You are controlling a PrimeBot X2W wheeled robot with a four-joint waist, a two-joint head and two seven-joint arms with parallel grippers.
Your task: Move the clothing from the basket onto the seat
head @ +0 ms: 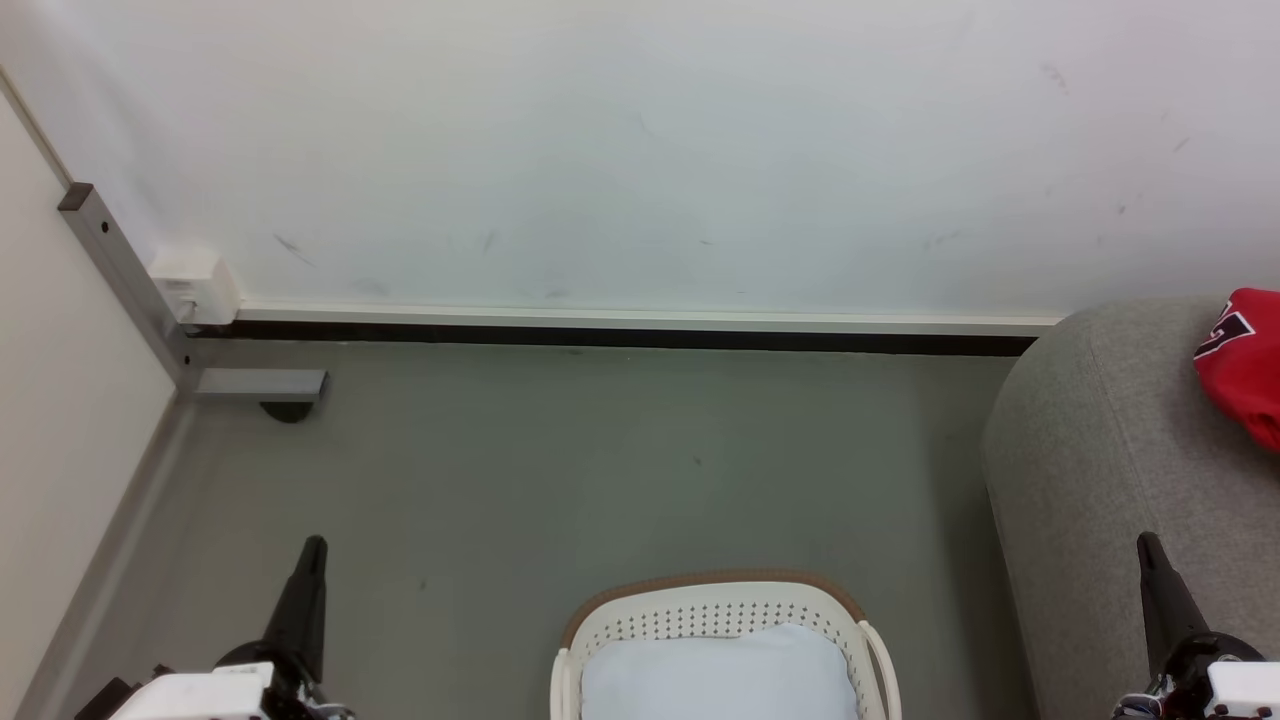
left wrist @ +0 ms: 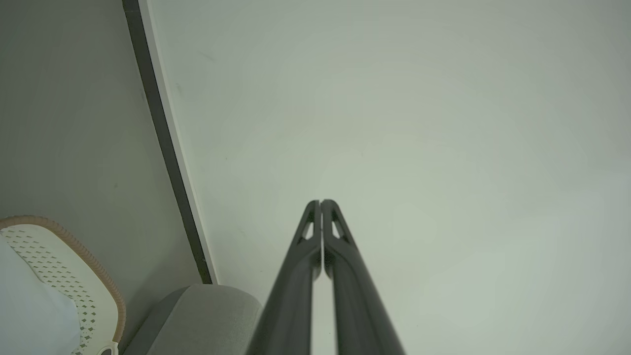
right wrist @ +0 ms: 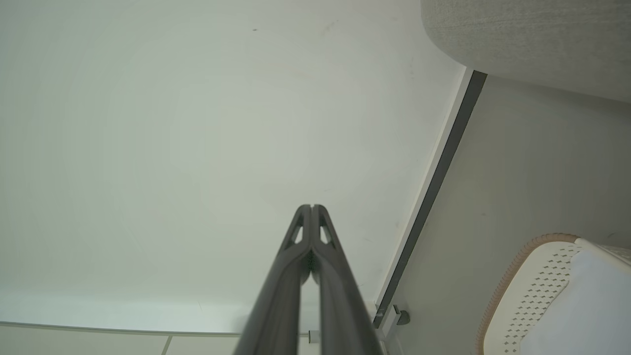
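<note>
Clothing lay on the seat, well apart from the basket, which held a pale cloth, while the left fingers and right fingers were pressed together and empty, so the job looked done.

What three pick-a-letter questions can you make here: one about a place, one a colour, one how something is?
1. What colour is the basket rim? A brown. B blue. C black.
2. Where is the red clothing? A in the basket. B on the seat. C under the basket.
3. How is the left claw? A wide open. B shut. C holding clothing.
Answers: 1 A, its edge looks brown. 2 B, it lies on the grey seat. 3 B, it is closed, gripping nothing.
</note>
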